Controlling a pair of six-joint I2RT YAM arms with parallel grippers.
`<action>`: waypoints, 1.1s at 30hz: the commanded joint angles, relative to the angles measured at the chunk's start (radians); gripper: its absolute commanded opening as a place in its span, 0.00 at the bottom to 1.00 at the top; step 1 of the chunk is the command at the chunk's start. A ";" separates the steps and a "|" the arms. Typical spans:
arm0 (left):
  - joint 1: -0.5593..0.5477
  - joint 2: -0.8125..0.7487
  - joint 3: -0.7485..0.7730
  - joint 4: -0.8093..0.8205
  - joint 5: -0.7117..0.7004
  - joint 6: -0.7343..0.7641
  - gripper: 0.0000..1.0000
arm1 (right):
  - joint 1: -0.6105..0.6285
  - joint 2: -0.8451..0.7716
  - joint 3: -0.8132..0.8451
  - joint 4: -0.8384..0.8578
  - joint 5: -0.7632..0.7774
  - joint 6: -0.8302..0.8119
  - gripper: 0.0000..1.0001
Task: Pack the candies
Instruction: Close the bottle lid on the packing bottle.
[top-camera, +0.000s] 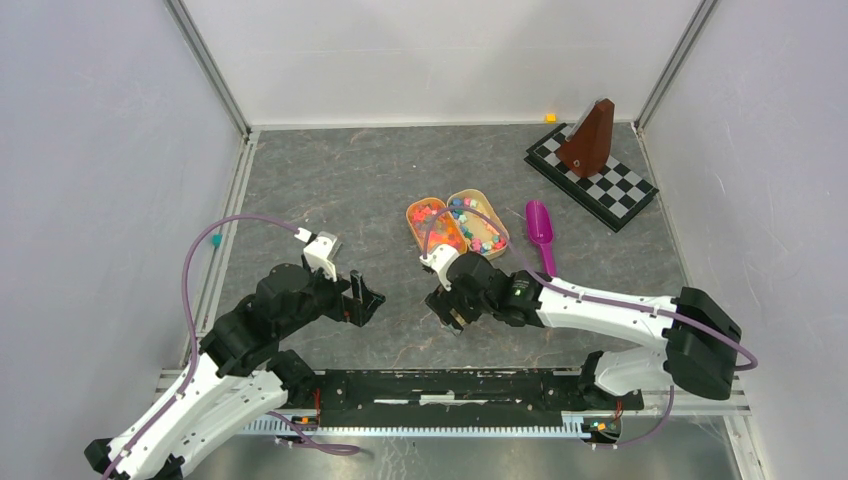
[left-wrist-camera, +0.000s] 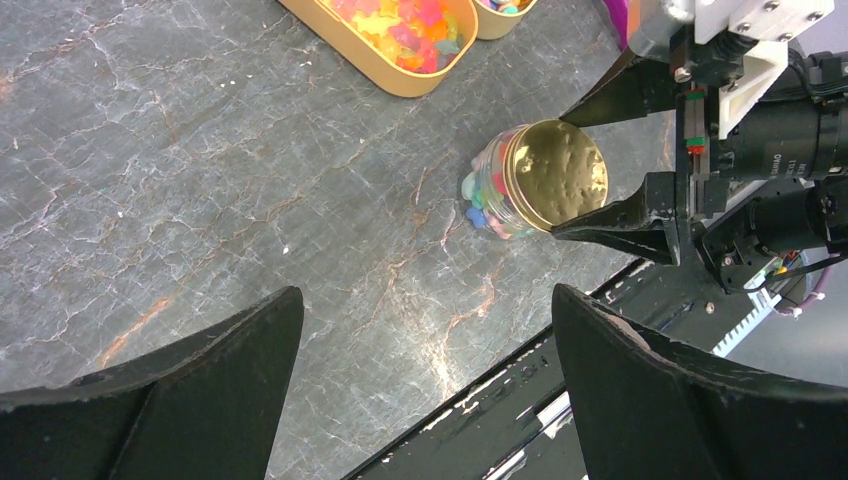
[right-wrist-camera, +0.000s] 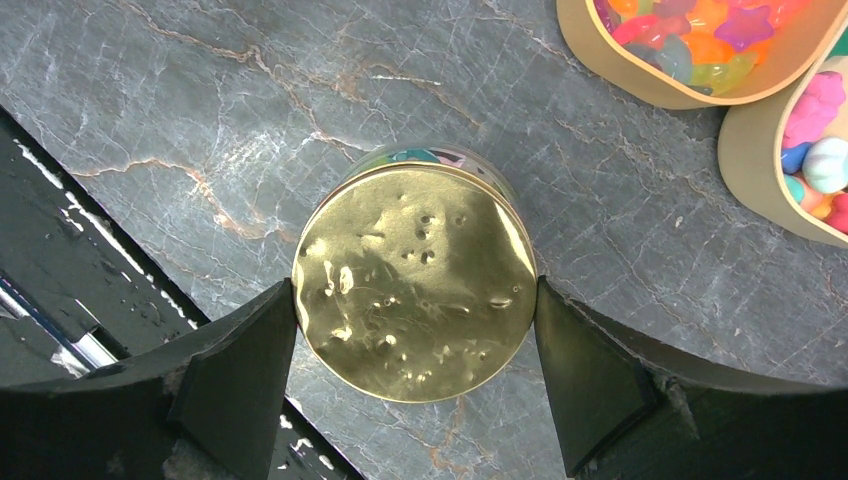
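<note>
A clear jar (left-wrist-camera: 492, 190) full of mixed bright candies stands on the table under a gold lid (right-wrist-camera: 415, 280). My right gripper (right-wrist-camera: 415, 300) is shut on the lid, one finger against each side of its rim; it also shows in the top view (top-camera: 452, 305) and the left wrist view (left-wrist-camera: 600, 165). More candies (right-wrist-camera: 690, 30) fill two tan oval trays (top-camera: 410, 215) behind the jar. The purple scoop (top-camera: 541, 232) lies right of the trays. My left gripper (left-wrist-camera: 428, 310) is open and empty, left of the jar (top-camera: 365, 298).
A black-and-white checkered board (top-camera: 620, 195) with a brown wedge-shaped object (top-camera: 588, 140) stands at the back right. A black rail (top-camera: 450, 390) runs along the table's near edge. White walls enclose the table on three sides.
</note>
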 joint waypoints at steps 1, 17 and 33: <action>0.002 -0.011 -0.002 0.019 -0.021 -0.003 1.00 | 0.012 0.016 0.047 0.035 0.017 0.003 0.75; 0.002 -0.013 -0.001 0.019 -0.023 -0.003 1.00 | 0.015 0.080 0.050 0.056 0.023 0.000 0.81; 0.002 -0.011 -0.002 0.018 -0.024 -0.003 1.00 | 0.015 0.049 0.058 0.062 0.026 0.014 0.98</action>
